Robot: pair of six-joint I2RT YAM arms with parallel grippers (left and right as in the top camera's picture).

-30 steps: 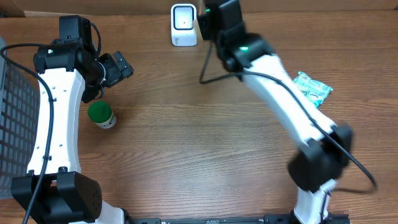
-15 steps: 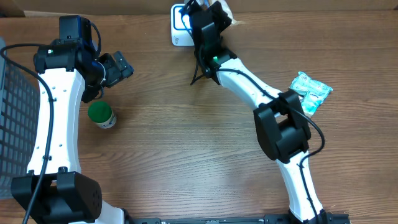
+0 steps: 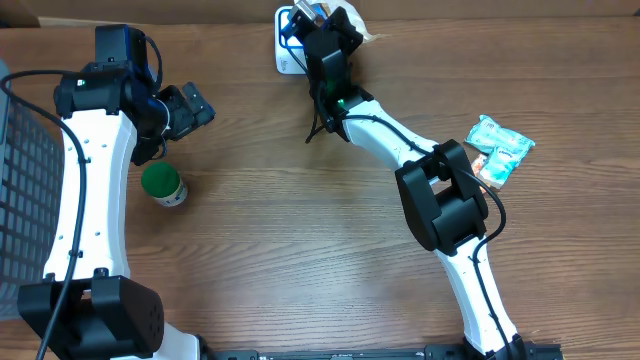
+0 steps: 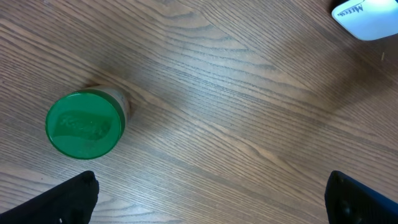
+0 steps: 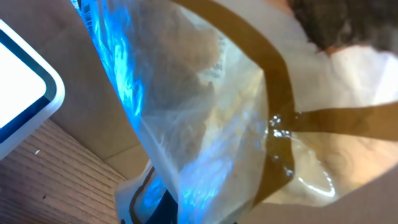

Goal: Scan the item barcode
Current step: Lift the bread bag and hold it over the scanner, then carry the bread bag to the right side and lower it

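1. While the scan itself is under way at the back of the table, the left side is idle. The left gripper (image 3: 188, 108) hangs over the wood with its jaws spread as wide as they go and holds nothing.
2. A green-lidded jar (image 3: 162, 185) stands upright near that gripper, apart from it and untouched.
3. The white barcode scanner (image 3: 291, 52) stands at the back edge, centre. Its blue light falls across the item in the right wrist view.
4. The right gripper (image 3: 322, 30) is clamped tight on a clear plastic bag (image 5: 205, 124) and holds it up just in front of the scanner face. I cannot tell whether the barcode itself faces the window.
5. Teal packets (image 3: 498, 146) lie flat at the far right, close beside the right arm.
6. Progress, as a judgement: pick-up and carry are done and the bag is being presented. Nothing visible confirms a read. What is left is a small re-angle if needed, then setting the bag down.
7. Against the frame one second back:
   - The right arm has folded in, with its elbow swung toward the table's middle.
   - The right gripper has moved from just right of the scanner to directly before it.
   - The left arm, the jar and the packets are unchanged.
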